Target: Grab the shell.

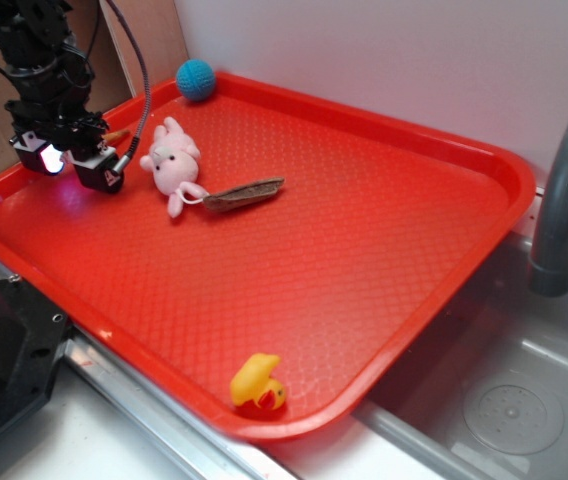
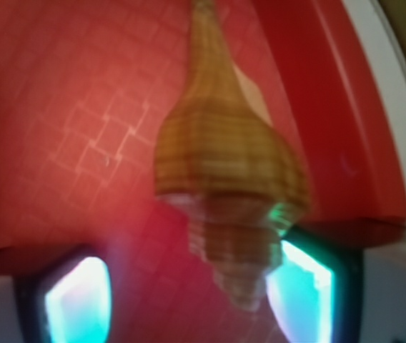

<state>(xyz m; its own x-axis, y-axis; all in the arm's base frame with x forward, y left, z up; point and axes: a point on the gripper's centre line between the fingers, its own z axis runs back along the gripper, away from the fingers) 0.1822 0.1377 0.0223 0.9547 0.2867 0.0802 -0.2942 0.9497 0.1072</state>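
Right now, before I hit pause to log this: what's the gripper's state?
Gripper: open, fingers either side of the shell; the right one touches it, the left stands clear. Not yet clamped.

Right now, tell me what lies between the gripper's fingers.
The shell lies between the gripper's fingers, nearer one finger, over the red tray; the wrist view shows it.

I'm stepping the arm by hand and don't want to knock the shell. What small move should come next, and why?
Probably nudge the gripper a little sideways to centre it, then close. In the wrist view the shell lies on the tray between the open fingers, but its spire sits close against one glowing finger with a wide gap to the other. Closing off-centre might push it aside.
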